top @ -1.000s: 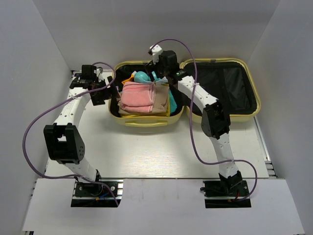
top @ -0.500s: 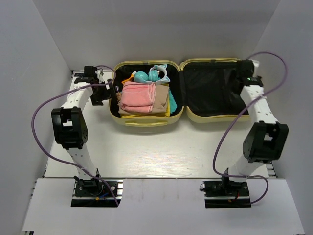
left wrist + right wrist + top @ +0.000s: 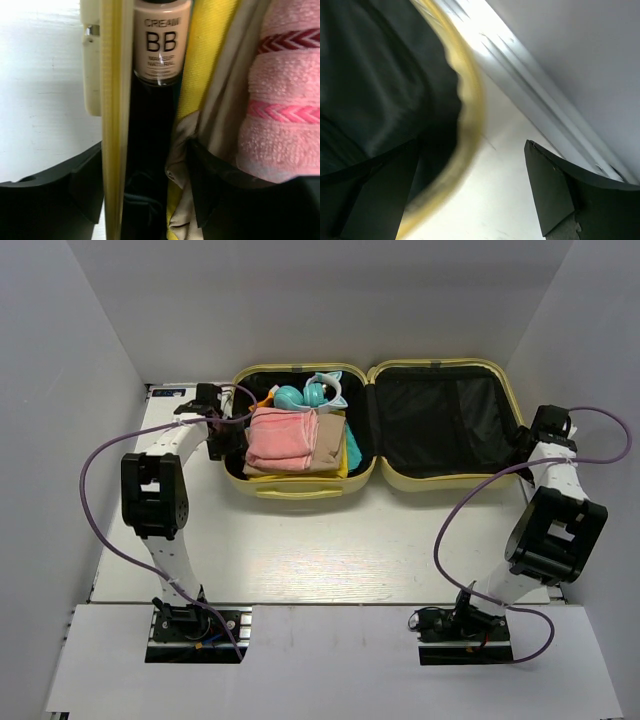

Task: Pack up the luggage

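The pale yellow luggage lies open at the back of the table. Its left half holds a folded pink towel, beige cloth and teal items. Its right half shows bare black lining. My left gripper is open at the left wall. In the left wrist view its jaws straddle the yellow rim, with a BB cream bottle ahead and the towel to the right. My right gripper is open at the lid's right edge, its jaws either side of the rim.
White enclosure walls stand close on the left, back and right. A metal rail runs along the table's right edge. Purple cables loop off both arms. White table lies in front of the luggage.
My right arm has swung from over the packed half across to the lid's right edge. My left gripper has come down, closer onto the left wall.
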Tool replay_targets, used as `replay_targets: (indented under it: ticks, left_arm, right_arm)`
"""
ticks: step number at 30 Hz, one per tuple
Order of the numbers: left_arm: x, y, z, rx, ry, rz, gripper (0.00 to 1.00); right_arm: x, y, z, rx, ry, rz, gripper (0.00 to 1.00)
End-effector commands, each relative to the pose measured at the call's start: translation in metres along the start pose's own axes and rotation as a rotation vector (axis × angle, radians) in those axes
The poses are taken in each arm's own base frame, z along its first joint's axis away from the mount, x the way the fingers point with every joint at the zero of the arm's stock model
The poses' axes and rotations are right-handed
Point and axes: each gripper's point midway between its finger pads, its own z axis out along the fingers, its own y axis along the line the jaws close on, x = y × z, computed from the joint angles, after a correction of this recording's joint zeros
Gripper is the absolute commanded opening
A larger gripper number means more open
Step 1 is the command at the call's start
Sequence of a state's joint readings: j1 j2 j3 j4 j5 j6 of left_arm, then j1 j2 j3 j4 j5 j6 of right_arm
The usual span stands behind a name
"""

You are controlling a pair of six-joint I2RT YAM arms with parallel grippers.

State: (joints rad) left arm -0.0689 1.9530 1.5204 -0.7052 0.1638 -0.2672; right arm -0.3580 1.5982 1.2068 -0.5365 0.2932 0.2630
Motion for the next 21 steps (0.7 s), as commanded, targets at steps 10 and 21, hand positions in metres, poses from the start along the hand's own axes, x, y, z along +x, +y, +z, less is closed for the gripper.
replay_targets:
  ticks: [10,21]
  left_arm:
    - [0.024,-0.003,-0.003,-0.064,0.05,0.022,0.48]
    - [0.031,-0.028,-0.01,0.004,0.045,0.035,0.0]
  right_arm:
    - [-0.018,0.035,0.035,-0.11,-0.082,0.269,0.63]
    - [-0.072,0.023,-0.051,-0.05,-0.39,0.0,0.0]
